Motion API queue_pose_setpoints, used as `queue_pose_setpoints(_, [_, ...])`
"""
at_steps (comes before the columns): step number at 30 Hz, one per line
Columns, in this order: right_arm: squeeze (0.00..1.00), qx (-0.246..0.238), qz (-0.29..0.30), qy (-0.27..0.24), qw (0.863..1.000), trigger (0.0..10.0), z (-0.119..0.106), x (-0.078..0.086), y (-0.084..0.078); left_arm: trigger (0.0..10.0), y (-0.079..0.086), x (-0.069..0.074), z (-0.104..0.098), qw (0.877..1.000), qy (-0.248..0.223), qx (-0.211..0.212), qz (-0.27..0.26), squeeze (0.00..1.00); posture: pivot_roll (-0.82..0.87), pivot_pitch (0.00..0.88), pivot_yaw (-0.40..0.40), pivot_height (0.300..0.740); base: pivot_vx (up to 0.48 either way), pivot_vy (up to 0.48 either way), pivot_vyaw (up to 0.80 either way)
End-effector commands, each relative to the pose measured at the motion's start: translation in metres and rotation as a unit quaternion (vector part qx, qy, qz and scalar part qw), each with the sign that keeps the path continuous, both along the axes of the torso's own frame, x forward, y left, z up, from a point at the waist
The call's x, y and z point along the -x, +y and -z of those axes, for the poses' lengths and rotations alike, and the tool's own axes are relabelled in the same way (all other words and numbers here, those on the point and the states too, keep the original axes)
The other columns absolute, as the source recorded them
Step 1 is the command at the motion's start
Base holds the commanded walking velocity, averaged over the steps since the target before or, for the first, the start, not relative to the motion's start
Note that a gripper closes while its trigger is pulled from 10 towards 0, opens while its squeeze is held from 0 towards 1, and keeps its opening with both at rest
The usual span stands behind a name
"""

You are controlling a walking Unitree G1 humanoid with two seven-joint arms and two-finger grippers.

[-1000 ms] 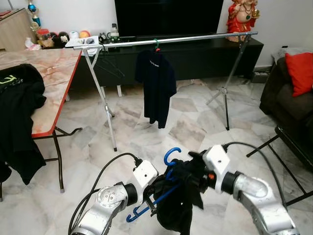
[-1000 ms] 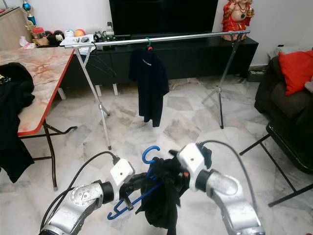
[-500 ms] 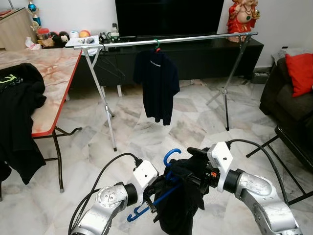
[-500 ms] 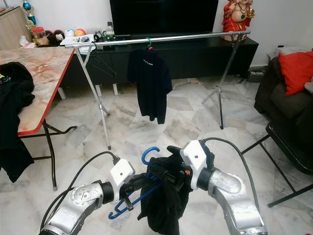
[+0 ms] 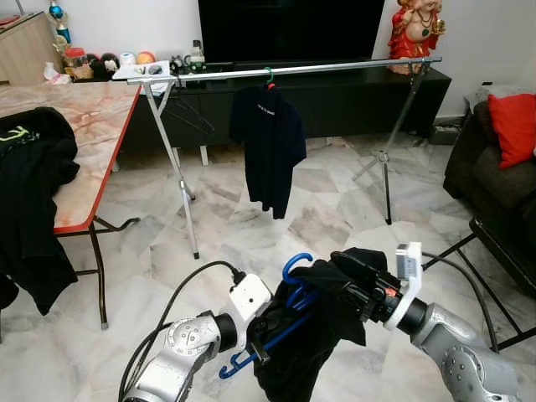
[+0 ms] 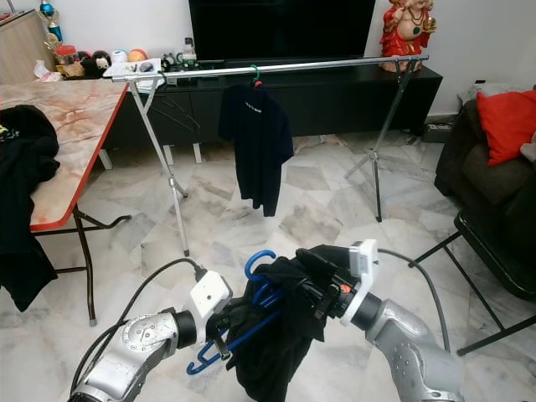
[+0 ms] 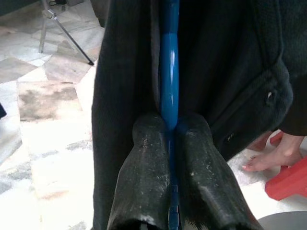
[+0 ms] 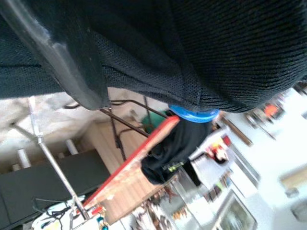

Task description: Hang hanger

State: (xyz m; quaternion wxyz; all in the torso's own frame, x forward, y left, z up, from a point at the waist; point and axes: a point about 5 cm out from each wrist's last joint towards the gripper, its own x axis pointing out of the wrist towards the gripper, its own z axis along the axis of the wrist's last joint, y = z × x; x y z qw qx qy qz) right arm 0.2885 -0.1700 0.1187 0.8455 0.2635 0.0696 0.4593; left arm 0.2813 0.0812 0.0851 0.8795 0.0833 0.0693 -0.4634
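Both arms reach forward low over the marble floor (image 5: 226, 234), elbows bent, wrists turned toward each other. The left hand (image 5: 261, 337), at about 7 o'clock in the head view, has its two black fingers (image 7: 144, 167) pressed together on the lower bar of the blue hanger (image 5: 293, 295). The right hand (image 5: 347, 280), coming in from 4 o'clock, pushes one finger into the black garment (image 5: 322, 322) draped over the hanger; cloth covers that one while the other shows bare, so I cannot tell whether they are spread or closed. The hanger's long axis runs diagonally, from its lower end near 7 o'clock up toward 1 o'clock, and its hook curls upward at the top, pointing toward the clothes rack (image 5: 310, 67) well ahead at 12 o'clock. A dark shirt (image 5: 268, 146) hangs on the rack's rail. At 9 o'clock a surface (image 5: 79, 117) with a red edge carries another black garment (image 5: 29, 193).
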Motion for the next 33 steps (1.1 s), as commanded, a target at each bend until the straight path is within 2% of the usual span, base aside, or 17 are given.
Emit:
queue_pose_setpoints(1, [1.0,-0.03,-0.001,-0.005,1.0,10.0,-0.005,-0.001,-0.002,10.0,-0.001,-0.003,-0.008,1.0,-0.019,0.006,0.003,0.0,0.05,0.044,-0.005,0.74,0.0,0.0,0.0])
queue_pose_setpoints(4, [1.0,-0.044,0.002,0.015,0.999,10.0,0.002,0.002,0.001,10.0,0.0,-0.002,-0.008,1.0,-0.019,0.005,0.003,0.0,0.05,0.044,-0.005,0.74,0.0,0.0,0.0])
queue_pose_setpoints(11, [1.0,0.01,-0.007,0.022,1.0,10.0,0.016,0.007,0.01,10.0,0.0,-0.002,-0.008,1.0,-0.019,0.005,0.003,0.0,0.05,0.044,-0.003,0.74,0.0,0.0,0.0])
queue_pose_setpoints(13, [1.0,0.053,-0.014,0.013,0.998,10.0,0.018,0.008,0.012,10.0,0.0,-0.002,-0.008,1.0,-0.019,0.005,0.003,0.0,0.05,0.044,-0.003,0.74,0.0,0.0,0.0])
queue_pose_setpoints(14, [1.0,0.097,-0.019,0.004,0.995,10.0,0.02,0.009,0.014,10.0,0.0,-0.002,-0.008,1.0,-0.019,0.004,0.003,0.0,0.05,0.044,-0.003,0.74,0.0,0.0,0.0])
queue_pose_setpoints(15, [1.0,0.117,-0.024,-0.006,0.993,10.0,0.018,0.01,0.014,10.0,0.0,-0.002,-0.008,1.0,-0.019,0.005,0.003,0.0,0.05,0.044,-0.003,0.74,0.0,0.0,0.0])
queue_pose_setpoints(20, [1.0,0.145,-0.021,-0.025,0.989,10.0,0.01,0.009,0.014,10.0,0.0,-0.002,-0.008,1.0,-0.019,0.005,0.002,0.0,0.05,0.044,-0.006,0.74,0.0,0.0,0.0])
queue_pose_setpoints(23, [1.0,0.2,-0.01,-0.035,0.979,10.0,0.006,0.007,0.009,10.0,0.0,-0.002,-0.008,1.0,-0.019,0.006,0.002,0.0,0.04,0.044,-0.007,0.74,0.0,0.0,0.0])
queue_pose_setpoints(24, [1.0,0.243,-0.008,-0.038,0.969,10.0,0.007,0.007,0.006,10.0,0.0,-0.002,-0.008,1.0,-0.018,0.006,0.002,0.0,0.04,0.044,-0.008,0.74,0.0,0.0,0.0])
queue_pose_setpoints(26, [1.0,0.276,-0.001,-0.038,0.96,10.0,0.008,0.008,0.004,10.0,0.0,-0.002,-0.008,1.0,-0.018,0.006,0.002,0.0,0.04,0.044,-0.01,0.74,0.0,0.0,0.0])
queue_pose_setpoints(27, [0.91,0.3,0.001,-0.036,0.953,10.0,0.008,0.01,0.002,10.0,0.0,-0.002,-0.008,1.0,-0.018,0.006,0.001,0.0,0.04,0.044,-0.01,0.74,0.0,0.0,0.0])
queue_pose_setpoints(28, [0.91,0.3,0.001,-0.036,0.953,10.0,0.008,0.01,0.002,10.0,0.0,-0.002,-0.008,1.0,-0.018,0.006,0.001,0.0,0.04,0.044,-0.01,0.74,0.0,0.0,0.0])
queue_pose_setpoints(29, [0.71,0.32,0.002,-0.038,0.947,10.0,0.009,0.011,0.0,10.0,0.0,-0.002,-0.008,1.0,-0.019,0.006,0.001,0.0,0.04,0.045,-0.012,0.74,0.0,0.0,0.0])
queue_pose_setpoints(30, [0.02,0.328,0.008,-0.036,0.944,10.0,0.009,0.011,-0.001,10.0,0.0,-0.002,-0.008,1.0,-0.019,0.007,0.001,0.0,0.04,0.045,-0.012,0.74,0.0,0.0,0.0])
queue_pose_setpoints(33, [0.0,0.375,0.048,-0.026,0.926,10.0,0.011,0.008,-0.008,10.0,0.0,-0.002,-0.007,1.0,-0.018,0.007,0.001,0.0,0.04,0.045,-0.012,0.74,0.0,0.0,0.0])
